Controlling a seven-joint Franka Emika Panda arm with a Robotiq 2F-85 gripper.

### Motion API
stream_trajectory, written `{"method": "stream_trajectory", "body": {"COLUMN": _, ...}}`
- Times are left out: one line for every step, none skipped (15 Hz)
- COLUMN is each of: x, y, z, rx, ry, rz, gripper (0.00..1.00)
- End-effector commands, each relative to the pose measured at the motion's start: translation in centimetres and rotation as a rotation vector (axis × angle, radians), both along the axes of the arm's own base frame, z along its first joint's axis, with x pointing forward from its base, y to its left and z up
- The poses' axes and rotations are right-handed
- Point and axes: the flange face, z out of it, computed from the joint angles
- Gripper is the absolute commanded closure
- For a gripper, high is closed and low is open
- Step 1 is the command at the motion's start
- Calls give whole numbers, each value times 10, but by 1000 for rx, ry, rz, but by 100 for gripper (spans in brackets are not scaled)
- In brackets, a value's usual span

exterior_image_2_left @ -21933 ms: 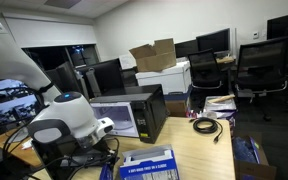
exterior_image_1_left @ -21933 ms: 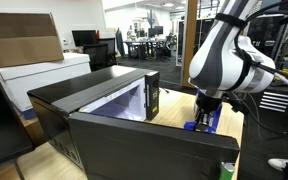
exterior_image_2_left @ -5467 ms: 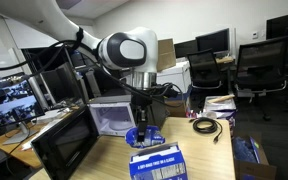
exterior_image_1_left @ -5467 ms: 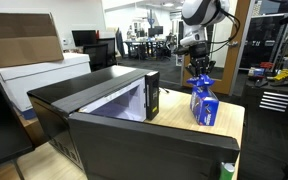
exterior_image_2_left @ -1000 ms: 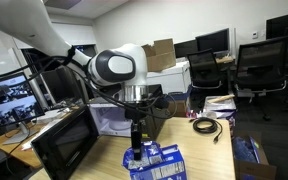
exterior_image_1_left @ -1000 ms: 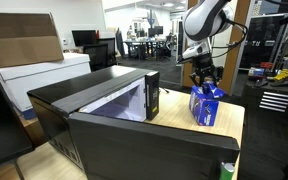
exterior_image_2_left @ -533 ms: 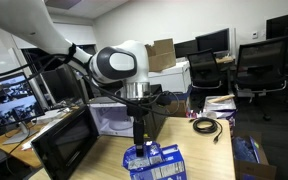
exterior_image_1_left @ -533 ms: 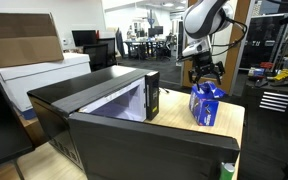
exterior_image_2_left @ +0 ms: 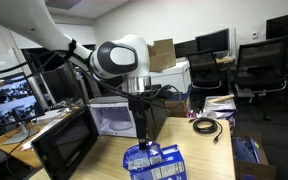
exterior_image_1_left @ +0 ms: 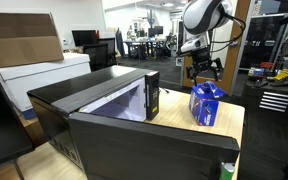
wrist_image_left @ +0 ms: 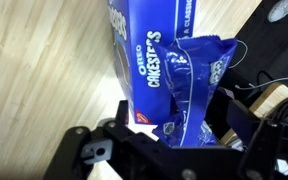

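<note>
The claw is seen released, its jaws spread wide, and it has been raised clear of the blue Oreo Cakesters snack pack, on which it was half clenched 1 second ago. The pack is left lying on top of a blue Oreo Cakesters box on the pale wooden surface, beside the black microwave oven with its door swung open. In the wrist view the pack is shown directly below the spread jaws, untouched. From this the setting-down of the pack is judged complete, with nothing now carried by the claw.
</note>
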Motion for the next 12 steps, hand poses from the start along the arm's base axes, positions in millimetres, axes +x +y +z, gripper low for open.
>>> {"method": "stream_trajectory", "body": {"x": 2, "y": 6, "z": 21, "rx": 32, "ry": -41, "rz": -6, "gripper": 0}}
{"method": "stream_trajectory", "body": {"x": 4, "y": 7, "z": 27, "rx": 40, "ry": -56, "rz": -12, "gripper": 0}}
{"method": "stream_trajectory", "body": {"x": 8, "y": 23, "z": 21, "rx": 50, "ry": -68, "rz": -21, "gripper": 0}}
{"method": "stream_trajectory", "body": {"x": 10, "y": 27, "z": 24, "rx": 62, "ry": -80, "rz": -27, "gripper": 0}}
{"method": "stream_trajectory", "body": {"x": 14, "y": 38, "z": 27, "rx": 86, "ry": -95, "rz": -30, "gripper": 0}}
{"method": "stream_trajectory", "body": {"x": 18, "y": 54, "z": 31, "rx": 128, "ry": -109, "rz": -18, "gripper": 0}}
{"method": "stream_trajectory", "body": {"x": 20, "y": 66, "z": 33, "rx": 162, "ry": -123, "rz": -5, "gripper": 0}}
{"method": "stream_trajectory", "body": {"x": 21, "y": 57, "z": 55, "rx": 189, "ry": -140, "rz": 1, "gripper": 0}}
{"method": "stream_trajectory", "body": {"x": 20, "y": 52, "z": 70, "rx": 210, "ry": -150, "rz": 13, "gripper": 0}}
{"method": "stream_trajectory", "body": {"x": 18, "y": 50, "z": 81, "rx": 227, "ry": -155, "rz": 27, "gripper": 0}}
{"method": "stream_trajectory", "body": {"x": 15, "y": 46, "z": 95, "rx": 241, "ry": -160, "rz": 41, "gripper": 0}}
{"method": "stream_trajectory", "body": {"x": 14, "y": 47, "z": 102, "rx": 250, "ry": -159, "rz": 68, "gripper": 0}}
